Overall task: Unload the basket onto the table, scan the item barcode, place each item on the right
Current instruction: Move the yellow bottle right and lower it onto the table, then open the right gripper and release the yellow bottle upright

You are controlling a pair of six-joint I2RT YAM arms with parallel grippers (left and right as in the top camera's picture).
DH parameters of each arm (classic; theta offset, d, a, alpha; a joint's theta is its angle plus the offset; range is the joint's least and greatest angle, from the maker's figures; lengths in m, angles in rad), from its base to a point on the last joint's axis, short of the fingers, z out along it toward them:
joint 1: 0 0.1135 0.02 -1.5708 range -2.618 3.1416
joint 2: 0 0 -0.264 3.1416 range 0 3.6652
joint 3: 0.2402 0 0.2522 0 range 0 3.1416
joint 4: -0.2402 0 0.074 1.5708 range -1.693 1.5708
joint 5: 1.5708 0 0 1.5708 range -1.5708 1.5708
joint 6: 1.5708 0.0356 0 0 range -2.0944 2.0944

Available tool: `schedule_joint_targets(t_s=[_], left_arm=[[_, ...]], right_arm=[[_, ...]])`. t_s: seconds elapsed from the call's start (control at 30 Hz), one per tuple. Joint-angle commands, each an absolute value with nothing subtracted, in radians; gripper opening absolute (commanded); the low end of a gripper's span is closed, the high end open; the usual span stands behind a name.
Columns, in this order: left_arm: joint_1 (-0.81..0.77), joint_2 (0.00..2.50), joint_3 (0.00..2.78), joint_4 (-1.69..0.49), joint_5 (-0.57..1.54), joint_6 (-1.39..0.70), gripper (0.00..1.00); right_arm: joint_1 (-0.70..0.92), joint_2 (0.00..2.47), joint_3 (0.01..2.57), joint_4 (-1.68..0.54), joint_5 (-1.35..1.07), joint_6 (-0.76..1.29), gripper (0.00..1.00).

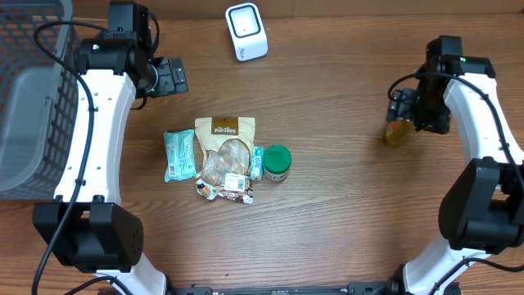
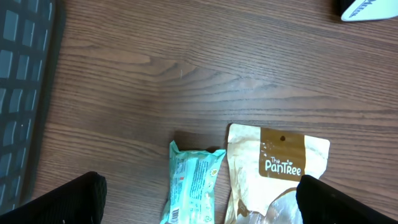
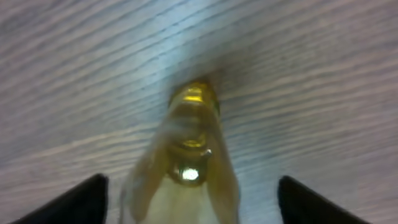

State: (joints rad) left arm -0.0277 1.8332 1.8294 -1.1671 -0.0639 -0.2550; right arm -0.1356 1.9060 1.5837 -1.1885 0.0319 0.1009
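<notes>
A yellowish transparent bottle [image 1: 395, 133] stands on the table at the right. In the right wrist view the bottle [image 3: 189, 155] is blurred and sits between the fingers without touching either one. My right gripper [image 3: 193, 202] is open wide, directly above it [image 1: 404, 113]. My left gripper [image 1: 173, 76] hangs open at the back left, holding nothing [image 2: 202, 205]; below it lie a teal packet [image 2: 193, 180] and a PanTree pouch [image 2: 280, 168]. The white barcode scanner [image 1: 246, 31] stands at the back centre.
In the table's middle lie the teal packet [image 1: 178, 154], the PanTree pouch [image 1: 224, 139], a green-lidded jar [image 1: 277, 162] and a small snack packet [image 1: 237, 190]. A grey wire basket [image 1: 24, 98] fills the left edge. The scanner's corner [image 2: 367, 7] shows top right in the left wrist view.
</notes>
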Motion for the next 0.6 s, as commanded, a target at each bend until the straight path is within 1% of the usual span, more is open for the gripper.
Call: schedule_joint_targets(t_s=[0.0,0.13,0.43,0.57], left_arm=[[-0.033,1.826,1.841,-1.167,-0.062,-0.258,1.0],[-0.033,1.826,1.841,-1.167,-0.062,-0.258,1.0],[-0.033,1.826,1.841,-1.167,-0.062,-0.258,0.99],[-0.033,1.826,1.841,-1.167,-0.062,-0.258,1.0]], right_arm=[[-0.134,1.894,1.576,-1.182,0.036,0.109,1.0],[-0.133,1.892,1.598,-1.174,0.032,0.109,1.0],[-0.132,1.885,1.908,-1.355,0.032,0.131,1.0],[-0.132,1.885,1.946,-1.384,0.002,0.131,1.0]])
